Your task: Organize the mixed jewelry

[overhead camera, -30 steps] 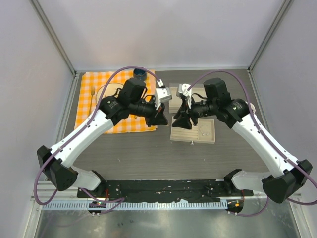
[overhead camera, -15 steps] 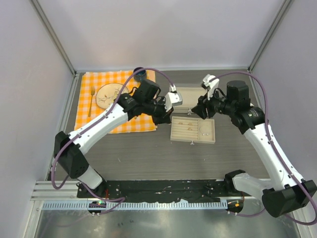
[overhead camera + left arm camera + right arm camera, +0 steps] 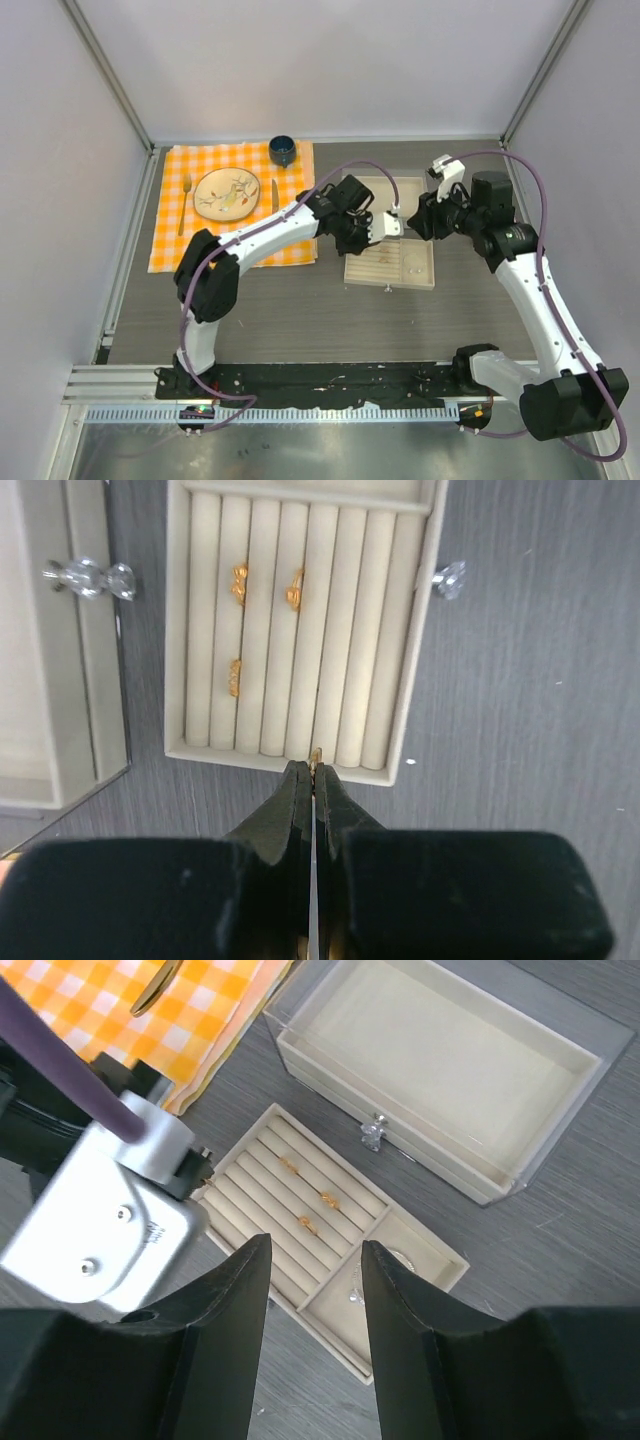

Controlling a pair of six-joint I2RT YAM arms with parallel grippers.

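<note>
We pinch a tiny gold ring [image 3: 317,754] in the shut left claw [image 3: 313,772] at the rim of the slotted tray [image 3: 425,600], mid-desk [image 3: 530,700]. Released here, it could bounce off onto the desk. The right claw [image 3: 315,1252] hangs half-open, empty.

The top view looks down from above and behind the arms on the whole surface [image 3: 300,310]. The left wrist view sits close over the tray [image 3: 176,630], facing down past the left fingers [image 3: 290,800]. The right wrist view, higher, looks between the right fingers [image 3: 230,1300] at tray and box [image 3: 440,1070]. All three share the tray.
</note>
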